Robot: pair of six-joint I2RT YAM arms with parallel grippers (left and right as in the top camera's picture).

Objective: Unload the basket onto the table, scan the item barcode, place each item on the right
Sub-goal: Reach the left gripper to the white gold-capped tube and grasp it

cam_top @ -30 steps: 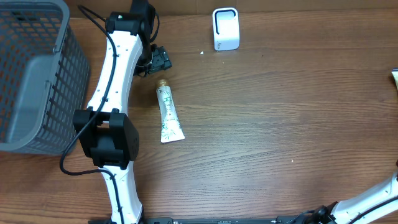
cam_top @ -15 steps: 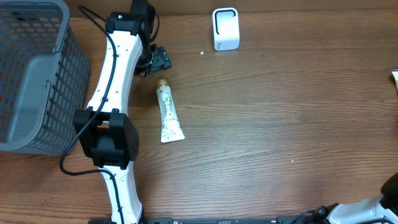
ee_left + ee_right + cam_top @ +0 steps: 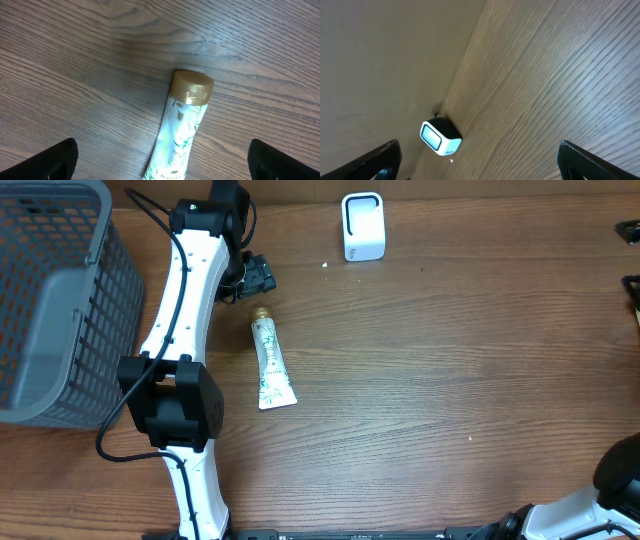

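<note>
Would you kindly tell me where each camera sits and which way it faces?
Overhead: above the table, looking down at tube, scanner, basket; left arm and right arm show.
Left wrist: above the tube's gold cap, facing down; open jaws at bottom corners.
Right wrist: tilted across the table toward the scanner; open jaws at bottom corners.
Shared: overhead and left wrist both show the tube.

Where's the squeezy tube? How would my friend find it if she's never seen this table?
Start at the big grey plastic mesh basket on the left of the brown wooden table, then go right past the white robot arm. Just beyond it lies a white squeezy tube with green print. Its gold cap sets it apart from the boxy white scanner farther back.
</note>
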